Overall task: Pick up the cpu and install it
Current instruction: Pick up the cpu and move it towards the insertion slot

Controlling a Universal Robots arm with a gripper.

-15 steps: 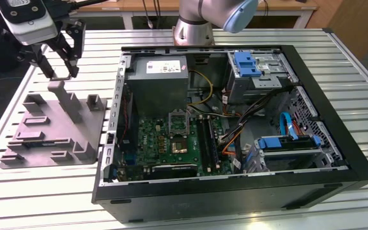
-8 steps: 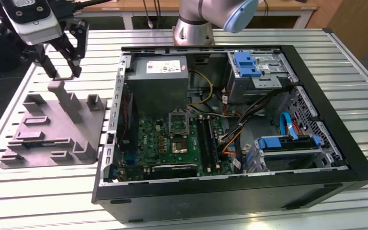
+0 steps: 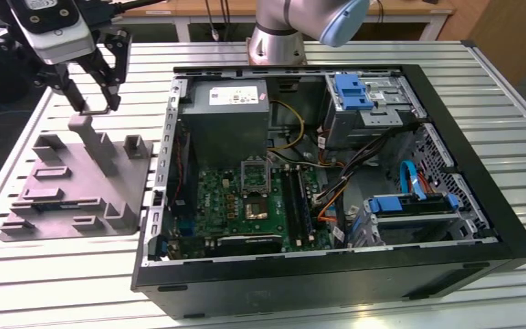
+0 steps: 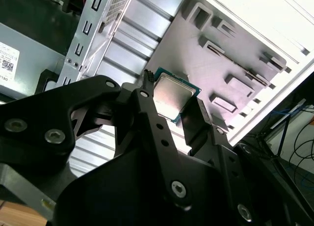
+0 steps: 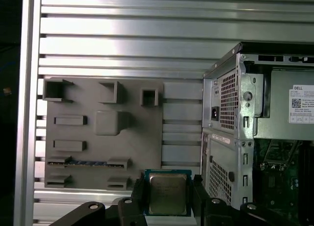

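Exterior view, with detail from both wrist views.

(a) Table: slatted metal top carrying everything below.

(b) Case: black computer tower lying on its side, open face up, at the middle of the exterior view.

(c) Fixture: grey-purple plate with raised blocks and slots. It lies flat on the table at nine o'clock from the case, just beside the case wall.

(d) Power supply: grey box with a white label, inside the case at twelve o'clock from the motherboard.

(e) Motherboard: green board on the case floor. At three o'clock from it run orange, yellow and black cables, then drive cages with blue tabs.

(f) My gripper: at ten o'clock from the case in the exterior view, poised above the far end of the fixture with the fingers pointing down.

(g) Socket: dark square near the middle of the motherboard, with its metal frame at twelve o'clock from it.

(h) Cpu: my jaws are clamped on it, with one black finger pressed against each of two opposite edges. In both wrist views its pale metal top faces the camera. The chip hangs in the air clear of the fixture and well apart from the socket.
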